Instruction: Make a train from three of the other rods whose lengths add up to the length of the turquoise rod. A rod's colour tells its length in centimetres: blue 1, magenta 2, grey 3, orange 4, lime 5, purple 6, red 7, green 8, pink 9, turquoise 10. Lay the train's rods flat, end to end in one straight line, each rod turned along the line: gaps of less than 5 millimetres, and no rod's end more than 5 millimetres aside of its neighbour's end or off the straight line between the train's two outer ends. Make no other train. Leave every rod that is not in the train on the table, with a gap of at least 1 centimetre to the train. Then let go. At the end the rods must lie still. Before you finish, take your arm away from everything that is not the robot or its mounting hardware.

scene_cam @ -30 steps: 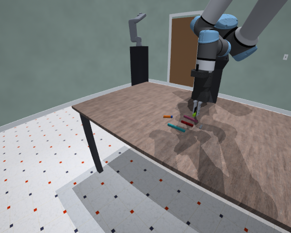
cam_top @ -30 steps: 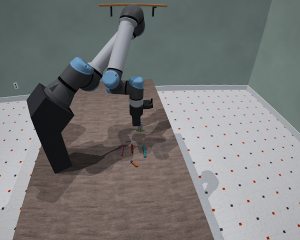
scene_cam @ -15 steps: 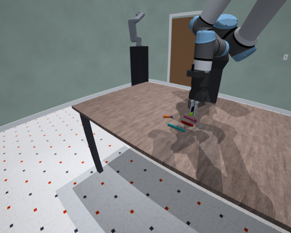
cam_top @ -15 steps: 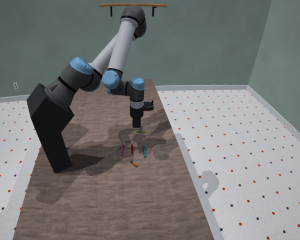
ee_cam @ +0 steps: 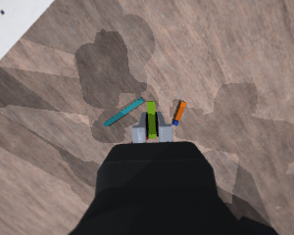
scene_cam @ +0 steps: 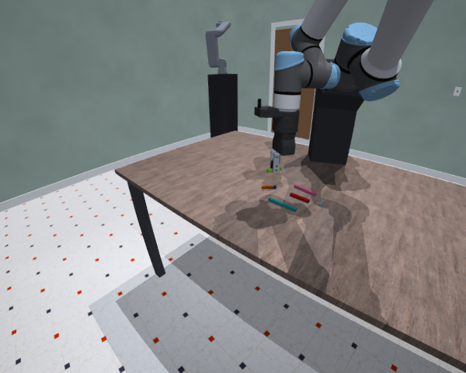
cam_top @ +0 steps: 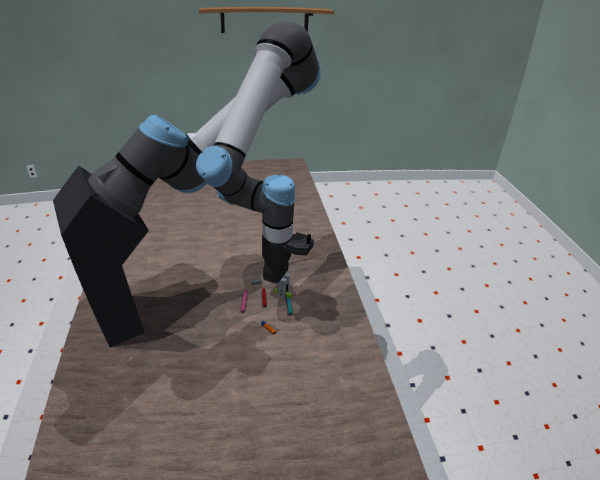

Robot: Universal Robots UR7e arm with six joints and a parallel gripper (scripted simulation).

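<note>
My gripper (cam_top: 283,292) (scene_cam: 275,170) (ee_cam: 151,118) is shut on the lime rod (cam_top: 288,294) (scene_cam: 269,170) (ee_cam: 151,108) and holds it level above the table. The orange rod (cam_top: 269,328) (scene_cam: 267,186) (ee_cam: 180,111) lies flat, with the small blue rod (cam_top: 263,323) (scene_cam: 274,186) (ee_cam: 175,123) at one end, in line and with no visible gap. In the wrist view this pair lies right of the lime rod, at a slight angle to it. The turquoise rod (cam_top: 289,305) (scene_cam: 282,203) (ee_cam: 123,113) lies apart, left of the fingers in the wrist view.
The red rod (cam_top: 263,297) (scene_cam: 299,197) lies between the turquoise rod and the pink rod (cam_top: 244,300) (scene_cam: 304,189). The short grey rod (cam_top: 257,282) (scene_cam: 321,203) lies beyond the red rod's end. These rods lie apart on the wooden table (cam_top: 228,413) (scene_cam: 405,241).
</note>
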